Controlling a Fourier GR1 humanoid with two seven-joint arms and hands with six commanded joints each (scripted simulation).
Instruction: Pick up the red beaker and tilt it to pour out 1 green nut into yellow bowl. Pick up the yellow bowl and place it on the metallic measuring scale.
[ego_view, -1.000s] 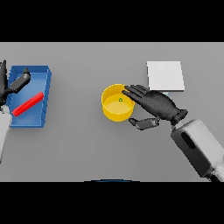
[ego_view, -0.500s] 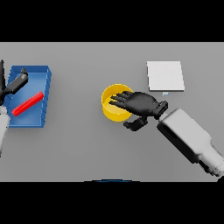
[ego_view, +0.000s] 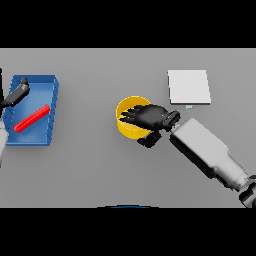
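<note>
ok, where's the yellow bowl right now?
Head view: the yellow bowl sits near the table's middle, partly covered by the right hand, down-left of the square scale and well right of the blue tray.

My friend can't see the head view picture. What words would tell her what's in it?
The robot's right hand reaches over a yellow bowl in the middle of a grey table. A flat, pale measuring scale lies beyond it, and at the left a red beaker lies in a blue tray beside the left hand.
</note>
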